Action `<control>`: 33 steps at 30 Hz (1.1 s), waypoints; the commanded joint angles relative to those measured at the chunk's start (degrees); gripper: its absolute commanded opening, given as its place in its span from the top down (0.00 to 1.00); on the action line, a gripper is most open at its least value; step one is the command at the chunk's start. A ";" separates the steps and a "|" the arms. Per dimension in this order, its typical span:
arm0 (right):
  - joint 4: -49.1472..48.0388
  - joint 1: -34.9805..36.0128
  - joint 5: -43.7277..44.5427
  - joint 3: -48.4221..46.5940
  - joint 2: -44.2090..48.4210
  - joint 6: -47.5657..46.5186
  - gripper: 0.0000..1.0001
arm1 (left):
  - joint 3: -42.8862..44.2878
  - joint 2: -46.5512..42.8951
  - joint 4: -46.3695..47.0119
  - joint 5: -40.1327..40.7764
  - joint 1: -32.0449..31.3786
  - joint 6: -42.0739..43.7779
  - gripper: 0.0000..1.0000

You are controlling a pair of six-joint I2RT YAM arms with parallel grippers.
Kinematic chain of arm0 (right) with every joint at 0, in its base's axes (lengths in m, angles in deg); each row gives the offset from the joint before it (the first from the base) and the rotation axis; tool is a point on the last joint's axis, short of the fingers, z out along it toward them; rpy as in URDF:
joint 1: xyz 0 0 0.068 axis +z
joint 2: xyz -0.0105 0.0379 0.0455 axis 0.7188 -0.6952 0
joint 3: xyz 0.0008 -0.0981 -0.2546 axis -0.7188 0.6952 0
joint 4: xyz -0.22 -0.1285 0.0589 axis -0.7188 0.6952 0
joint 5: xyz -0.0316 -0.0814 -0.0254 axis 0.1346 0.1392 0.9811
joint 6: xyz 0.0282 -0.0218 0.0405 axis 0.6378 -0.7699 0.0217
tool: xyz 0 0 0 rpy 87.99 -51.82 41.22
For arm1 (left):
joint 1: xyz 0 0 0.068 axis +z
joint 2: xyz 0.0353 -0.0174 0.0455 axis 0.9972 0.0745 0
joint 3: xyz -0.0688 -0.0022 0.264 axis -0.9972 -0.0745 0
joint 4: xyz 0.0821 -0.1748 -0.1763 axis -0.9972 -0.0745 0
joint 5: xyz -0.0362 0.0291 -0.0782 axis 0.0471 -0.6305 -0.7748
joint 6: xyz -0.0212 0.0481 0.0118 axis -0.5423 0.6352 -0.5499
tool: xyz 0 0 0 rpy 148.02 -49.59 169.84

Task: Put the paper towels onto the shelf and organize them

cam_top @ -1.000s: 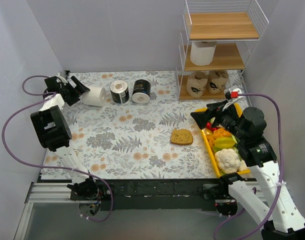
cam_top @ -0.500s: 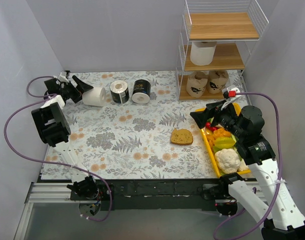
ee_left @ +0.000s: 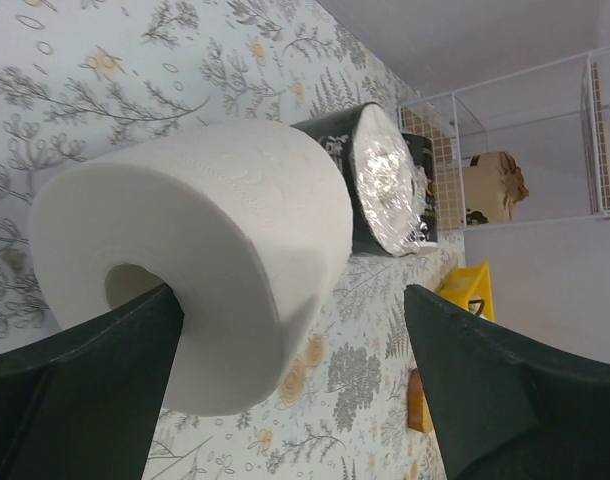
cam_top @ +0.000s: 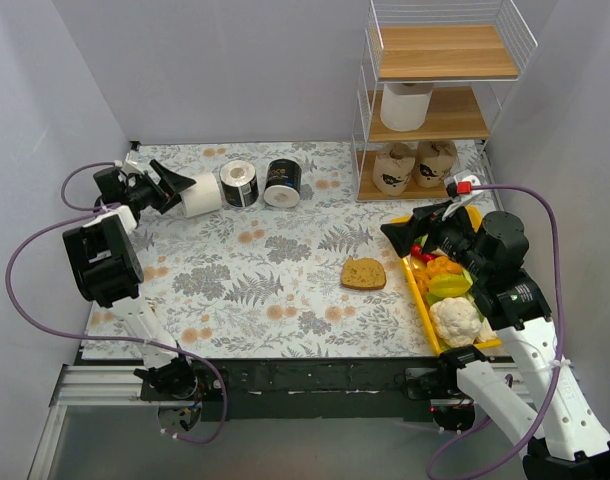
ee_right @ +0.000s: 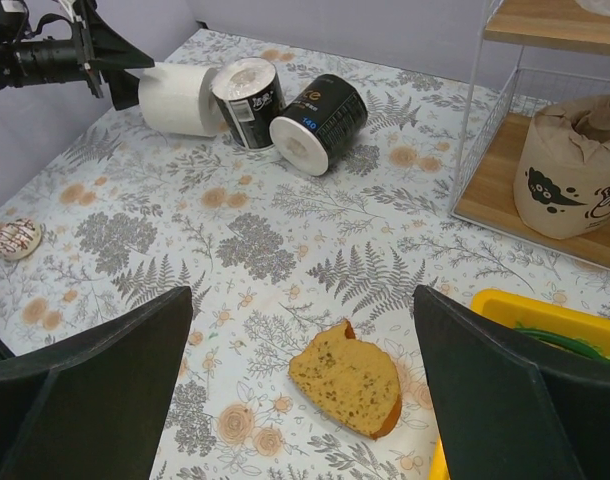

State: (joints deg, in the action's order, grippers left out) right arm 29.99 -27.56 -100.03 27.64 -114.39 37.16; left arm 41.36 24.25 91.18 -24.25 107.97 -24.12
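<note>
left gripper (ee_left: 292, 297) gapes around the soft, dimpled white hollow-cored roll (ee_left: 215, 220), unclamped; right gripper (ee_right: 301, 292) stands wide apart.

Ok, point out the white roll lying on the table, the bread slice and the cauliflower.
white roll (cam_top: 203, 196), top view, its curved side.
bread slice (cam_top: 364, 273), top view, its middle.
cauliflower (cam_top: 455, 320), top view, its crown.

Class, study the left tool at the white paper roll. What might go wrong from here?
The left tool stands open astride the white roll, which lies on its side; closing, it may squeeze the soft roll out. The roll touches a black roll, so lifting may set that one rolling.
</note>
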 commanded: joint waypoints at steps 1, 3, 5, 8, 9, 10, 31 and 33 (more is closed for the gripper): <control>1.05 -0.02 0.30 -2.45 0.46 -0.68 0.01 | -7.48 -8.56 10.46 -0.42 -1.23 -3.76 0.10; 1.40 -0.02 0.04 -2.54 0.55 -0.77 0.01 | -11.09 -9.62 12.85 0.38 -1.41 -5.69 0.11; 1.49 -0.02 -0.14 -2.63 0.90 -0.68 0.02 | -13.45 -10.24 16.37 1.00 -1.50 -7.80 0.11; 1.49 -0.11 -0.32 -2.89 1.42 -0.68 0.01 | -14.43 -10.16 18.14 1.88 -1.85 -9.04 0.13; 1.49 -0.11 -0.23 -2.89 1.51 -0.68 0.02 | -14.87 -10.15 18.23 2.05 -1.94 -8.95 0.13; 1.58 -0.02 -0.14 -2.98 1.60 -0.68 0.01 | -15.22 -10.15 18.49 2.49 -1.94 -9.13 0.13; 2.19 -0.11 0.03 -3.77 0.99 -0.16 0.02 | -19.01 -14.54 19.91 8.90 -2.29 -11.42 0.51; 2.63 -0.02 0.12 -4.30 1.07 -0.24 0.01 | -17.17 -15.95 15.62 11.19 -2.38 -10.28 0.55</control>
State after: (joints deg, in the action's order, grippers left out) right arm 32.92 -27.56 -100.03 26.83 -113.54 37.22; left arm 21.58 15.02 110.92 -16.06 105.85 -36.12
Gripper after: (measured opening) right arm 0.985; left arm 0.478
